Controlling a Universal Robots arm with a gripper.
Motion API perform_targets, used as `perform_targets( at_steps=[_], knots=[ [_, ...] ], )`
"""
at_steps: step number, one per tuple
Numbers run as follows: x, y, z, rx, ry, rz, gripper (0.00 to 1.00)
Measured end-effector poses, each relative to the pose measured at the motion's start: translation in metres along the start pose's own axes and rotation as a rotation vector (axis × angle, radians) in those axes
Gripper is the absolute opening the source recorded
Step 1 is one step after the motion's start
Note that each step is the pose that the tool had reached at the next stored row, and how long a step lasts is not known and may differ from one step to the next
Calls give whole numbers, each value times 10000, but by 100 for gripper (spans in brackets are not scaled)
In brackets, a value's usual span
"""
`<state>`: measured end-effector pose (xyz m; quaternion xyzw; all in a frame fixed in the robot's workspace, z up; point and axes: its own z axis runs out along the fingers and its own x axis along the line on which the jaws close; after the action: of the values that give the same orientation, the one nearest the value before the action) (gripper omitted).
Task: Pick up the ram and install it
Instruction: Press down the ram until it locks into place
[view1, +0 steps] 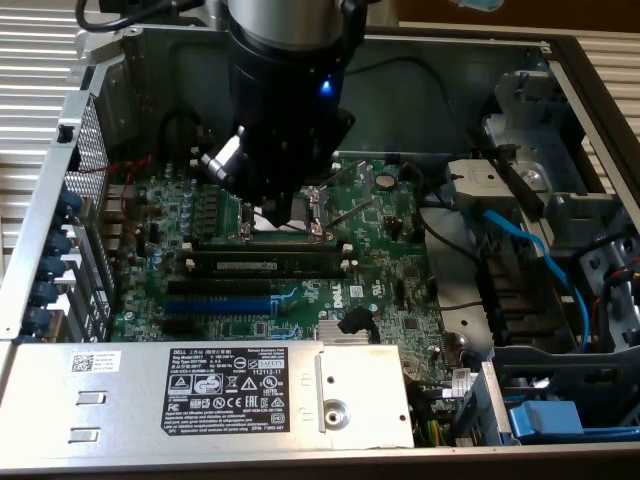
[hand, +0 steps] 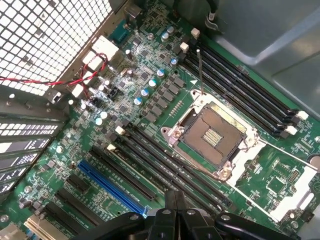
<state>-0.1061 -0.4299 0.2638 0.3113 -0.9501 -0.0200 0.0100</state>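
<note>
green ram (view1: 262, 266) sits slotted at six o'clock of the socket (hand: 212, 136); jaws (hand: 175, 202) shut, empty. likely light, stiff, fragile; grip the long edges.

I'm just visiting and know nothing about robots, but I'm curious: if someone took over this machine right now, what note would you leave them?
Claw: shut, gripping nothing that can be seen, poised over the long black memory slots beside the square metal processor socket.
Ram: the long thin circuit-board stick with a white label strip stands along one of those slots, between its white end clips, in the exterior view.
Done: the stick has been picked up, placed in a slot and released.
Left: whether it is pressed fully home and the clips are locked cannot be told; check that.
</note>
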Motion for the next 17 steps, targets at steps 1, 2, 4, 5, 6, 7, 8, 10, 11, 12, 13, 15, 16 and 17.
perform_targets(
  at_steps=[1, 2, 4, 5, 6, 7, 8, 10, 11, 12, 13, 15, 16, 17],
  knots=[
    [0, 0, 0, -5, 3, 68, 10],
    [0, 0, 0, -10, 7, 135, 10],
    [-1, 1, 0, -20, 13, 270, 10],
    [-1, 1, 0, -25, 16, 337, 10],
    [-1, 1, 0, -31, 20, 410, 10],
    [-1, 2, 0, -36, 23, 478, 10],
    [-2, 2, 0, -41, 27, 546, 10],
    [-2, 2, 0, -51, 33, 681, 10],
    [-2, 3, 0, -56, 37, 751, 10],
    [-2, 3, 0, -62, 40, 819, 10],
    [-2, 3, 0, -67, 45, 889, 10],
    [-3, 4, 0, -78, 51, 1025, 10],
    [-3, 4, 0, -83, 55, 1096, 10],
    [-3, 4, 0, -89, 60, 1168, 10]
  ],
)
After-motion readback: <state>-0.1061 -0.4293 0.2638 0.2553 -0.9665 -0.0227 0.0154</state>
